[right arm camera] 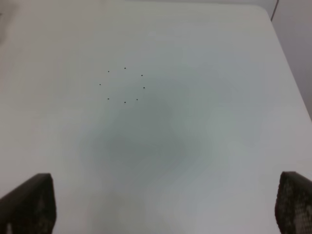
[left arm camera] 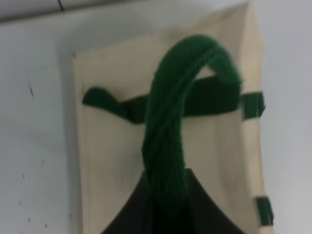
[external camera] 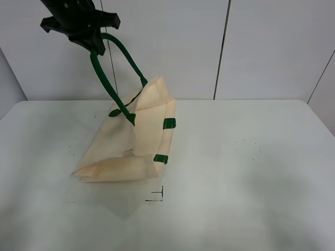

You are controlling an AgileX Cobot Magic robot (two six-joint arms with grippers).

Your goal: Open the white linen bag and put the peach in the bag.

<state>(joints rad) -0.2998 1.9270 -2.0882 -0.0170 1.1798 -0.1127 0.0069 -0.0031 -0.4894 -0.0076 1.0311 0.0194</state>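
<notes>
L tool (external camera: 97, 46) (left arm camera: 165, 207) is up high at the back-left of the table (external camera: 251, 172), clamped on one green strap handle (external camera: 107, 78) (left arm camera: 170, 122). The white linen bag (external camera: 146, 130) (left arm camera: 112, 161) hangs tilted from it, top end raised and lower end crumpled on the table left of centre, just behind a black corner mark (external camera: 157, 196). R tool (right arm camera: 163, 212) has its jaws spread wide w/ nothing between, over bare table (right arm camera: 185, 146) near a ring of small dots (right arm camera: 124, 85).
</notes>
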